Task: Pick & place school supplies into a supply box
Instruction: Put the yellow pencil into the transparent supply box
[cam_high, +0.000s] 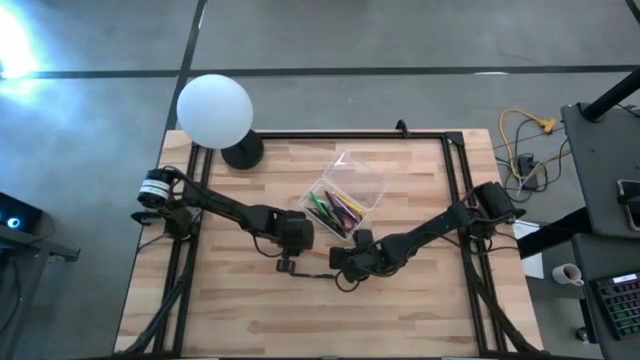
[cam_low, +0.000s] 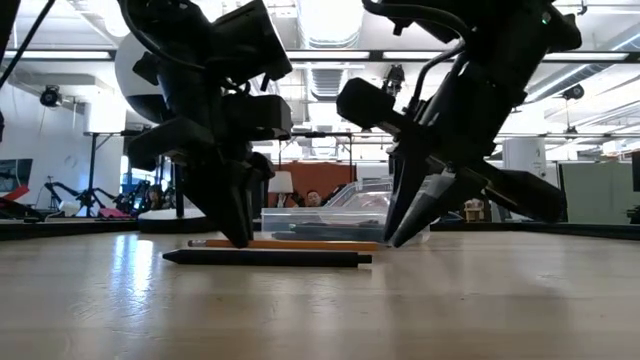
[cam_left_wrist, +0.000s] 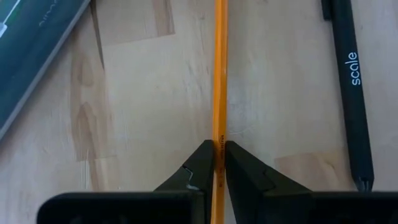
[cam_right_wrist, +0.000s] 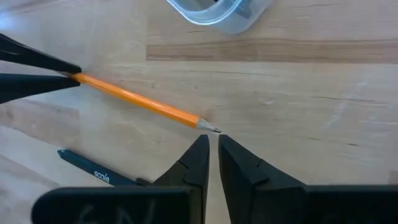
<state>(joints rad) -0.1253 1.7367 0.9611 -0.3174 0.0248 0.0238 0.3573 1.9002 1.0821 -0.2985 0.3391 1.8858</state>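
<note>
Beside the clear plastic supply box (cam_high: 348, 192), a thin orange pencil (cam_left_wrist: 219, 74) was pinched by the left gripper (cam_left_wrist: 217, 163); the right gripper (cam_right_wrist: 211, 149) was closed, empty, at its tip. Lifting boxward judged next.

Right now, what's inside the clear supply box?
Inside the supply box lie several pens and pencils, green, yellow and pink ones showing, bunched at the end nearest the arms. How many there are, and whether anything lies beneath them, cannot be seen.
</note>
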